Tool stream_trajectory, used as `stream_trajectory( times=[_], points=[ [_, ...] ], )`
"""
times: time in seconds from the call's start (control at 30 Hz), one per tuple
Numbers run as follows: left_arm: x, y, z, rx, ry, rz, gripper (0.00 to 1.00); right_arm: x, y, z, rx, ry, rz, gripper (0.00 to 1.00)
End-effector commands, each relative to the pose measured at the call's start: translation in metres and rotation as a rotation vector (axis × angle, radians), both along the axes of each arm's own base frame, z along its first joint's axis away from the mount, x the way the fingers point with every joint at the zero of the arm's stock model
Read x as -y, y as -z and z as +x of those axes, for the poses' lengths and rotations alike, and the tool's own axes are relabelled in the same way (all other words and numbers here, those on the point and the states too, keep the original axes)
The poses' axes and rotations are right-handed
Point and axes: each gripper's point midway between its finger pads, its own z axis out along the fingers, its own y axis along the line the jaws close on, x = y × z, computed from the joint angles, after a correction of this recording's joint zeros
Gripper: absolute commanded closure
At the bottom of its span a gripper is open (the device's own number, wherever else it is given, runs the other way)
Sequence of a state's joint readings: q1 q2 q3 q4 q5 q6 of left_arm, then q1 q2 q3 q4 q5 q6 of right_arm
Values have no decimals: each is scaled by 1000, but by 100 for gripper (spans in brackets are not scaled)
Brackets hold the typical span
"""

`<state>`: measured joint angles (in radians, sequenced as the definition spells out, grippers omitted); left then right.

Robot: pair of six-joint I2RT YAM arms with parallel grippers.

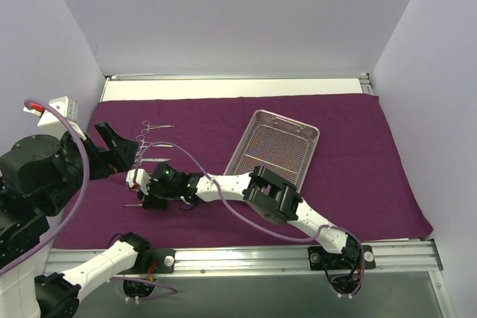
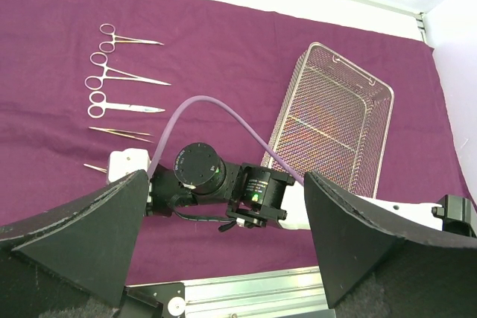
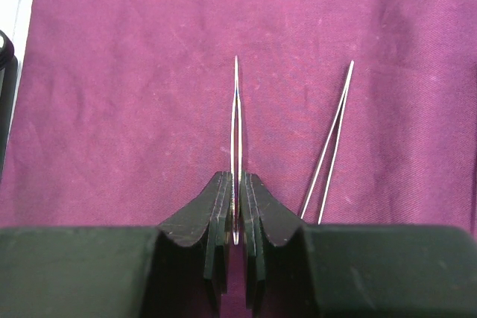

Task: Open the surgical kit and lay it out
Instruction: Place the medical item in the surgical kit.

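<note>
The dark purple cloth wrap (image 1: 350, 147) lies spread flat over the table. The silver wire-mesh tray (image 1: 273, 150) sits on it right of centre, also in the left wrist view (image 2: 332, 121). Three scissor-like instruments (image 2: 123, 74) and a pair of tweezers (image 2: 119, 133) lie in a row at the left. My right gripper (image 3: 236, 178) is shut on a second thin pair of tweezers (image 3: 236, 124) low over the cloth, next to the lying tweezers (image 3: 328, 147). In the top view it is at the near left (image 1: 145, 200). My left gripper (image 2: 223, 184) (image 1: 115, 147) is open and empty, raised above the right arm.
The right arm (image 1: 253, 188) stretches across the near part of the cloth from the right base to the left. A metal rail (image 1: 246, 258) runs along the near edge. White walls enclose the table on the left, back and right.
</note>
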<state>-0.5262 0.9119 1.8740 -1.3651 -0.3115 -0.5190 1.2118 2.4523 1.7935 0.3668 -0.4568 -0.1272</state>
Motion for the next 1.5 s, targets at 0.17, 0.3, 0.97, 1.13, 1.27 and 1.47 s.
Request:
stream_trajectory(
  times=[0.17,0.3,0.97,1.13,1.27,1.47],
  points=[
    [-14,33,-21,-139,-4,91,6,-2,0,-3,-4,4,15,93],
    [-14,34,-22,-141,-3,90,6,-2,1,-3,-4,3,12,89],
    [-7,38,-17,-149,18,85,6,-1,-10,-8,9,-4,22,65],
    [-6,37,-17,-145,18,77,6,-5,-28,-7,19,-3,47,59],
    [-4,40,-13,-145,13,71,6,-6,-59,-3,28,21,83,56],
    [-7,43,-4,-138,-52,49,6,6,-98,9,12,113,94,46]
  ],
)
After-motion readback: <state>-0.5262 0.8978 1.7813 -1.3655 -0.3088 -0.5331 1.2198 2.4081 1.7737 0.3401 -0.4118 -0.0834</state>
